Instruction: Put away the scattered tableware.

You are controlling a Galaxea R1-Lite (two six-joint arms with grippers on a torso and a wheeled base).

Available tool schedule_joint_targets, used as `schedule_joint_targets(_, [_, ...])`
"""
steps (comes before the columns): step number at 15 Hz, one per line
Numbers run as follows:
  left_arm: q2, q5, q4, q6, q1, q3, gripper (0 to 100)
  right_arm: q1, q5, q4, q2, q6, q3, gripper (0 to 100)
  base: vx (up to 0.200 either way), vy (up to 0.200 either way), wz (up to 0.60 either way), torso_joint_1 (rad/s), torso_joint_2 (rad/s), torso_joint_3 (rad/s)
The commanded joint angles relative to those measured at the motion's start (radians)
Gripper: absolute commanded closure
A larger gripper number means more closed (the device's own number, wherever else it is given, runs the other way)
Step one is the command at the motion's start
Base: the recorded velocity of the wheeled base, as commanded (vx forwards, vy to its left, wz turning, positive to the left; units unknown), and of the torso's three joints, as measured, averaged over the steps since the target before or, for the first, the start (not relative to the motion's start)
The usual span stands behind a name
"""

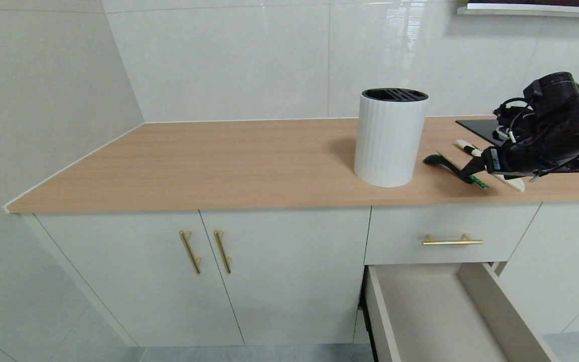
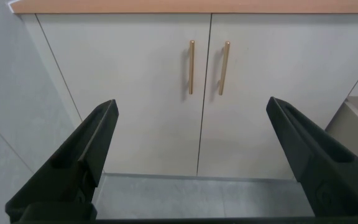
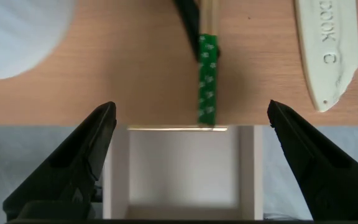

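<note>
A utensil holder [image 1: 391,138] stands on the counter [image 1: 219,161]. Just to its right lie chopsticks [image 1: 479,182] and a flat utensil [image 1: 514,184], with a hob [image 1: 475,126] behind them. Below them, an open drawer [image 1: 495,306] sits under a closed drawer [image 1: 410,229].

White holder [image 1: 391,137] beside scattered tableware [image 1: 434,160]

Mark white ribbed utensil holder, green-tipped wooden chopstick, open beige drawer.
white ribbed utensil holder [image 1: 389,143], head view, side wall
green-tipped wooden chopstick [image 3: 207,81], right wrist view, green patterned end
open beige drawer [image 1: 500,311], head view, right side wall

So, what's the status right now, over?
Left gripper open, by cabinet doors. Right gripper open, above green-ended chopsticks. White holder stands close by.
</note>
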Motion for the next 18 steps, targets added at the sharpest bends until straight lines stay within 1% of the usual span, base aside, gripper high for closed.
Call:
schedule_joint_targets(1, [0.000, 0.000, -0.001, -0.001, 0.000, 0.000, 0, 0.001, -0.002, -0.002, 0.049, 0.000, -0.018, 0, 0.000, 0.000, 0.00, 0.000, 0.00, 0.000])
schedule_joint_targets(5, [0.000, 0.000, -0.001, -0.001, 0.000, 0.000, 0, -0.001, -0.004, -0.002, 0.066, 0.000, -0.026, 0, 0.000, 0.000, 0.00, 0.000, 0.00, 0.000])
schedule_joint_targets(7, [0.000, 0.000, -0.001, -0.001, 0.000, 0.000, 0, -0.001, -0.024, -0.002, 0.070, 0.000, -0.026, 0, 0.000, 0.000, 0.00, 0.000, 0.00, 0.000])
schedule_joint_targets(14, [0.000, 0.000, -0.001, -0.001, 0.000, 0.000, 0, -0.001, -0.026, -0.002, 0.078, 0.000, -0.027, 0, 0.000, 0.000, 0.00, 0.000, 0.00, 0.000])
schedule_joint_targets(15, [0.000, 0.000, -0.001, -0.001, 0.000, 0.000, 0, -0.001, -0.026, -0.002, 0.078, 0.000, -0.027, 100, 0.000, 0.000, 0.00, 0.000, 0.00, 0.000])
schedule_joint_targets(18, [0.000, 0.000, -0.001, -0.001, 0.000, 0.000, 0, -0.001, -0.026, -0.002, 0.078, 0.000, -0.027, 100, 0.000, 0.000, 0.00, 0.000, 0.00, 0.000])
